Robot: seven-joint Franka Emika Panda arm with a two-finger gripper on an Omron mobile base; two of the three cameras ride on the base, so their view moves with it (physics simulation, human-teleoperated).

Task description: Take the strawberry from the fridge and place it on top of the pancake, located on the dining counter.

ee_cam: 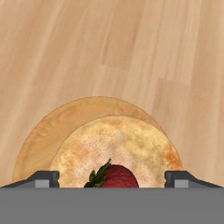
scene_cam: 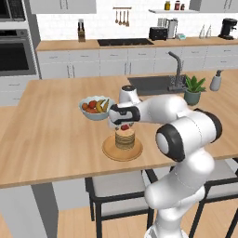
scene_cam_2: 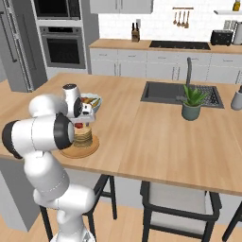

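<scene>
The strawberry (ee_cam: 114, 177) rests on top of the pancake (ee_cam: 127, 144), a tan stack on a round wooden plate (ee_cam: 48, 131). My gripper (ee_cam: 112, 178) hovers straight over it, open, with the fingertips (ee_cam: 43, 178) spread wide on either side of the berry and not touching it. From the left base view, the gripper (scene_cam: 123, 123) hangs just above the strawberry (scene_cam: 124, 127) and pancake (scene_cam: 125, 138) on the dining counter (scene_cam: 46, 139). In the right base view, the arm partly hides the pancake (scene_cam_2: 83, 137). The fridge (scene_cam_2: 14, 42) stands far left.
A white fruit bowl (scene_cam: 95, 108) sits just behind the plate. Farther right are the inset sink (scene_cam: 153, 83), its tap (scene_cam: 175, 65), a potted plant (scene_cam: 194, 89) and a soap dispenser (scene_cam: 215, 81). Stools (scene_cam: 116, 190) stand under the counter's near edge.
</scene>
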